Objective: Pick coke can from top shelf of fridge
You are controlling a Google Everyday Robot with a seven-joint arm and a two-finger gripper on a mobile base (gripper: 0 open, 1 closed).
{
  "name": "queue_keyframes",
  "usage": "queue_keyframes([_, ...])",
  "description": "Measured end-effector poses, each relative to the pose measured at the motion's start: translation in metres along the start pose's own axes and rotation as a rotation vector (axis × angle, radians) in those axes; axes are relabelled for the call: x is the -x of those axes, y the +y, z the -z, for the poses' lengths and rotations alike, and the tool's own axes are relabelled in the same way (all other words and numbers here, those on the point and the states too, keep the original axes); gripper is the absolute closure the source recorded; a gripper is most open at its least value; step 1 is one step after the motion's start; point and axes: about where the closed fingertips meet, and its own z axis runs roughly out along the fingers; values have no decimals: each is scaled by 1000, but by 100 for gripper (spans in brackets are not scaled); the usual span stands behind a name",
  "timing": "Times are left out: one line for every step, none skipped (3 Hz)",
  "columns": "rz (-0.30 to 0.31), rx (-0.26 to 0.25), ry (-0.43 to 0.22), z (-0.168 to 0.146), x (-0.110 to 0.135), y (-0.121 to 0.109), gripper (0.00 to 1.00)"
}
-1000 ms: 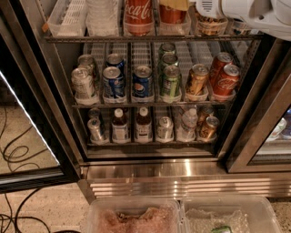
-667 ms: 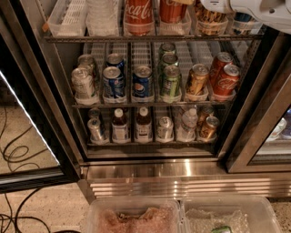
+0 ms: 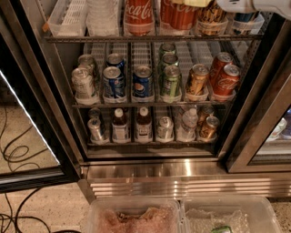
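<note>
The fridge stands open in front of me. On its top shelf a red coke can with white script stands in a lane left of centre, its top cut off by the frame edge. Another red can stands to its right, then a gold-brown can and a blue can. My white arm reaches in from the top right. My gripper shows only as a pale edge at the top, above the second red can and right of the coke can.
The middle rack holds silver, blue Pepsi, green, gold and two red cans. The lower rack holds bottles and cans. The open glass door is at left, a black door frame at right. Plastic bins and floor cables lie below.
The white arm has moved up and a little right at the top edge, so less of it shows. The second red can on the top shelf has moved a little right; the cans on the lower racks have not moved.
</note>
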Motion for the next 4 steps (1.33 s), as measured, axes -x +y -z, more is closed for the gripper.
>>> queue_keyframes([-16,12,93,26,-16,16,100])
queue_keyframes([-16,13,93,26,-16,16,100])
queue_keyframes([-14,27,95,25,-16,19,100])
queue_keyframes([-23,81,118,28,-38,46,100])
